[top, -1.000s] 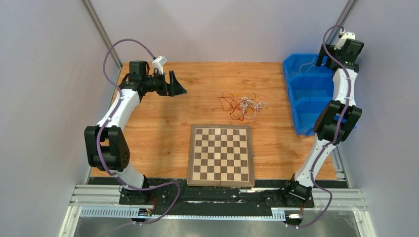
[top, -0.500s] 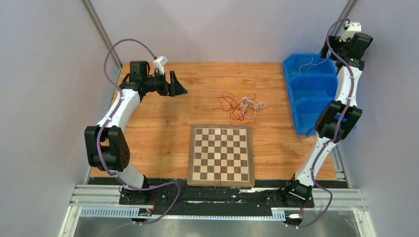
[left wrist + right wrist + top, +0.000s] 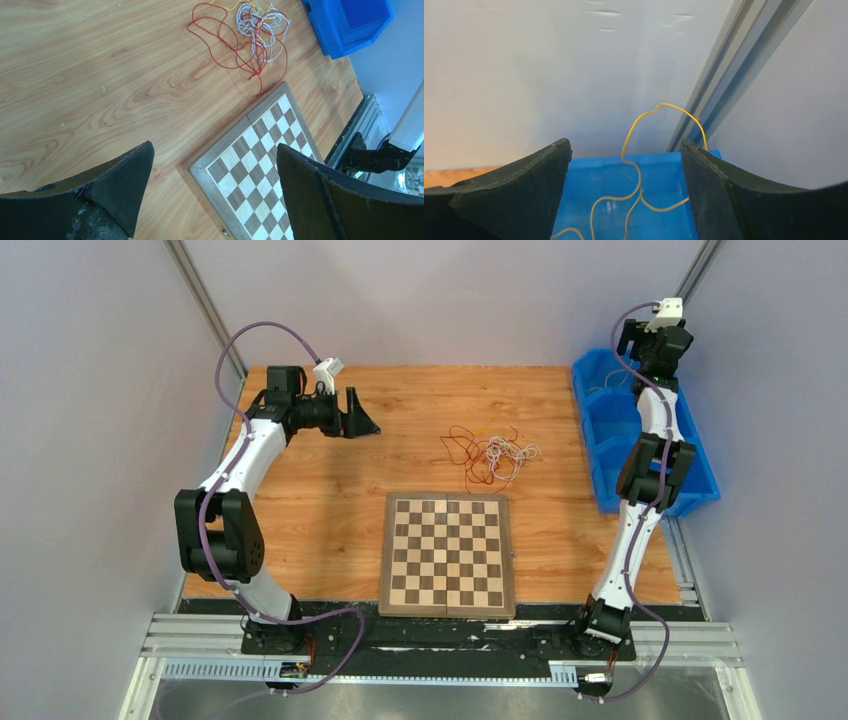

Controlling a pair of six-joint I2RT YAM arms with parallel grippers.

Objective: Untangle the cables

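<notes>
Done so far: one yellow strand (image 3: 638,165) is seen lying loose in the blue bin (image 3: 703,483), apart from the other wires. It is judged to have been separated and set aside, so a small part of the work is taken as finished.
Left to do: the main tangle (image 3: 491,453) has not been opened. Its red and white wires are yet to be pulled apart, which is judged to be most of the task.
Left gripper (image 3: 215,150): the jaws are held wide apart and nothing is gripped. It is poised above the bare table (image 3: 320,500).
Right gripper (image 3: 625,145): the fingers are spread and nothing is held between them. It is raised high over the far end of the bin, with the yellow strand below and ahead of its tips.
Tangle position: it is found ahead of the left gripper and off to one side, well apart from its tips. From the right gripper it is well apart too, outside the bin.
Tangle look: thin red loops are spread wide on the wood. The white wires are bunched tightly at the side away from the left gripper, and a little yellow is seen at the far edge. One red end is laid just beside the chessboard (image 3: 447,552).
</notes>
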